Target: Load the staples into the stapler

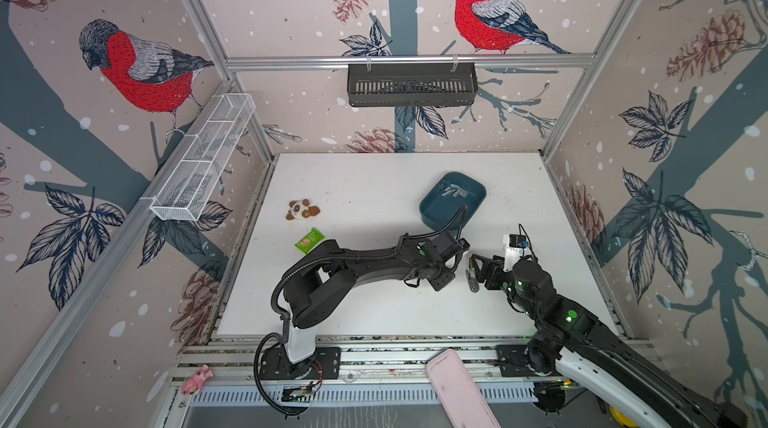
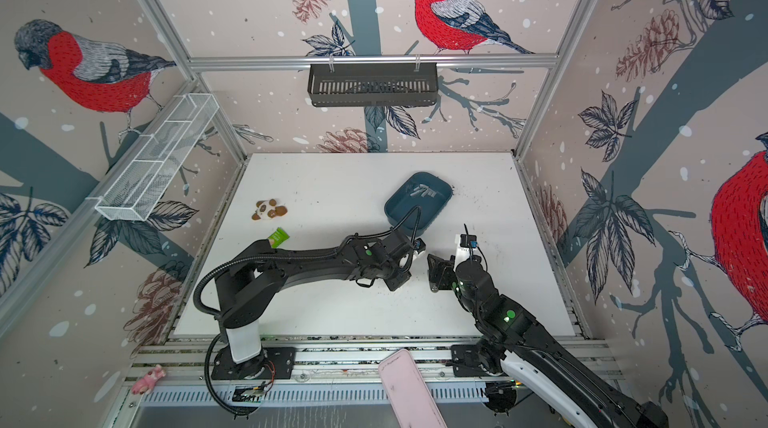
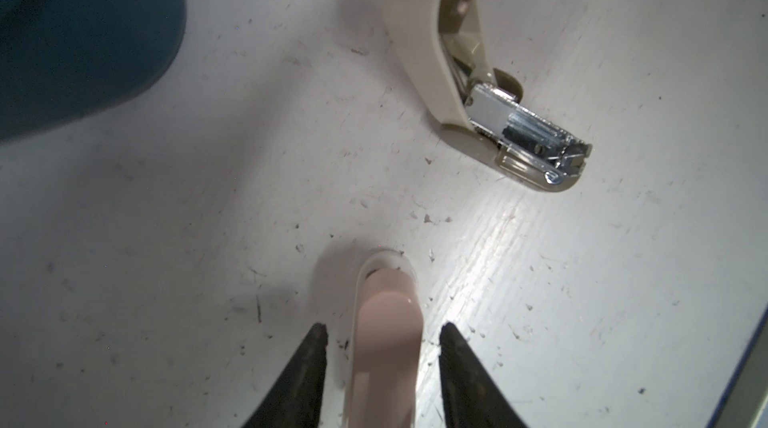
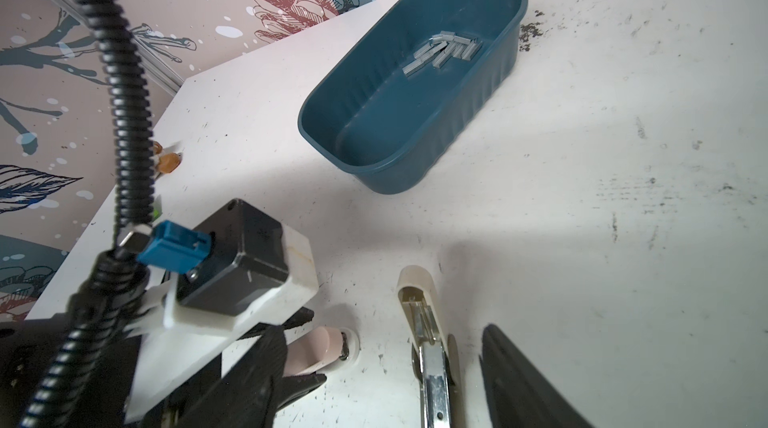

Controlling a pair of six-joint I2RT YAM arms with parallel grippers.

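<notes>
On the white table [image 1: 374,313], two staplers and a blue tub [image 4: 395,184] of staples [image 4: 444,49].
The left gripper [image 3: 382,347], jaws half-parted, straddles the pink stapler [image 3: 386,322] with slim gaps; the opened beige stapler [image 3: 419,51] lies beside the wide-spread, empty right gripper [image 4: 382,334]; the staples lie piled at the tub's far end.

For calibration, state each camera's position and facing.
Both top views: overhead, looking down on the table; left arm and right arm show.
Left wrist: above the table, facing down; left gripper astride the pink stapler.
Right wrist: low, facing the blue tray of staples; right gripper over the beige stapler.
Shared: both wrist views show both staplers and the tray.
</notes>
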